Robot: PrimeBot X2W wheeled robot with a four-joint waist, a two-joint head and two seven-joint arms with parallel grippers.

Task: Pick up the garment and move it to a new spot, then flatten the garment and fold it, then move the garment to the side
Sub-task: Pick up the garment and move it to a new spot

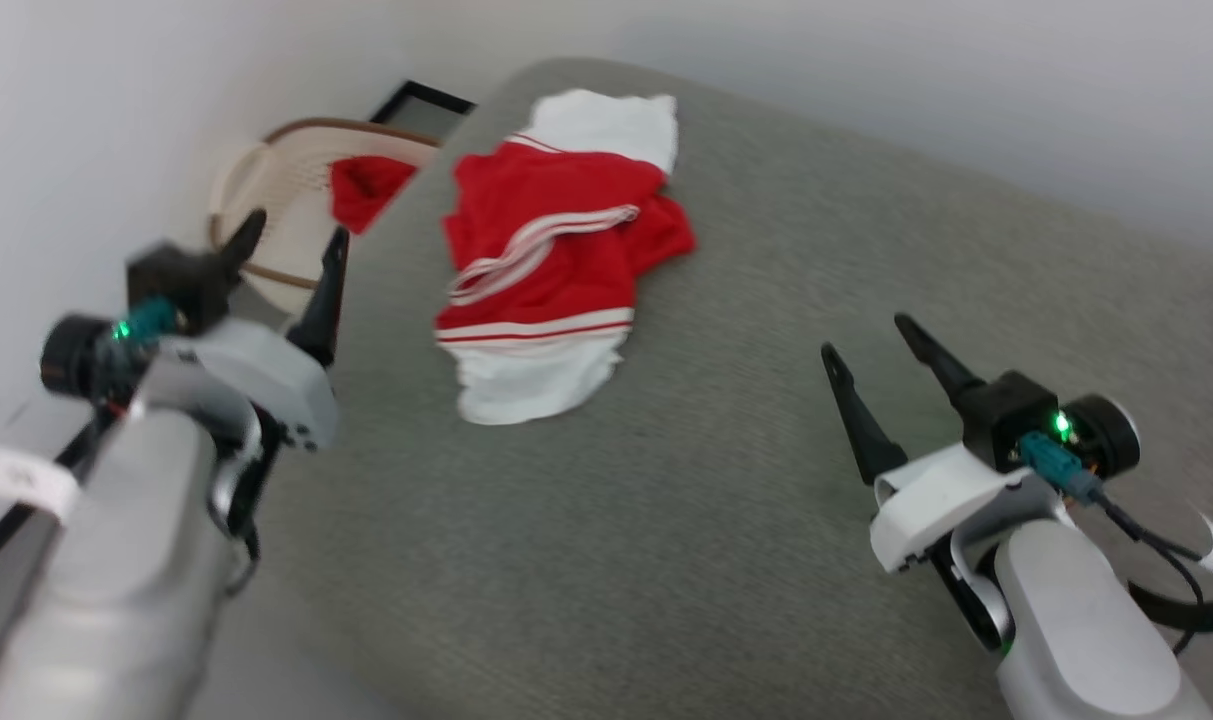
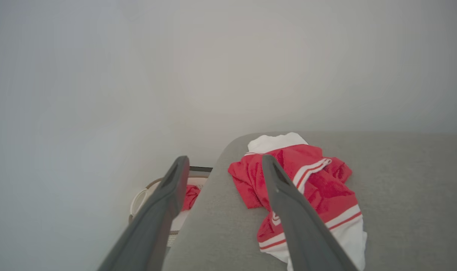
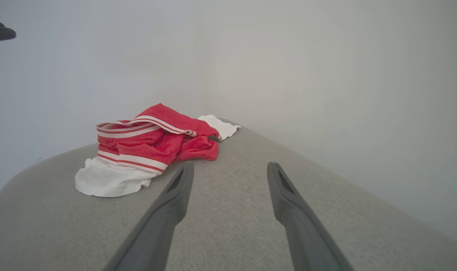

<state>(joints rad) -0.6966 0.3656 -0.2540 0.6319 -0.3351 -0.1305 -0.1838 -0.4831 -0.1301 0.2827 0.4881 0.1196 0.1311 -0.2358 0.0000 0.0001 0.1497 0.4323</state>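
The crumpled red jersey shirt with white sleeves and striped trim lies bunched toward the far end of the grey fabric-covered padded surface, its folds hiding most of its front. Off that surface's left edge, the round pale woven basket with a brown rim is partly covered by the edge and the left gripper. The red cloth inside it is too blurred to identify.

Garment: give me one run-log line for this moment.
garment: crumpled on grey surface, untouched | left gripper: open, empty | right gripper: open, empty | stage: pick not begun
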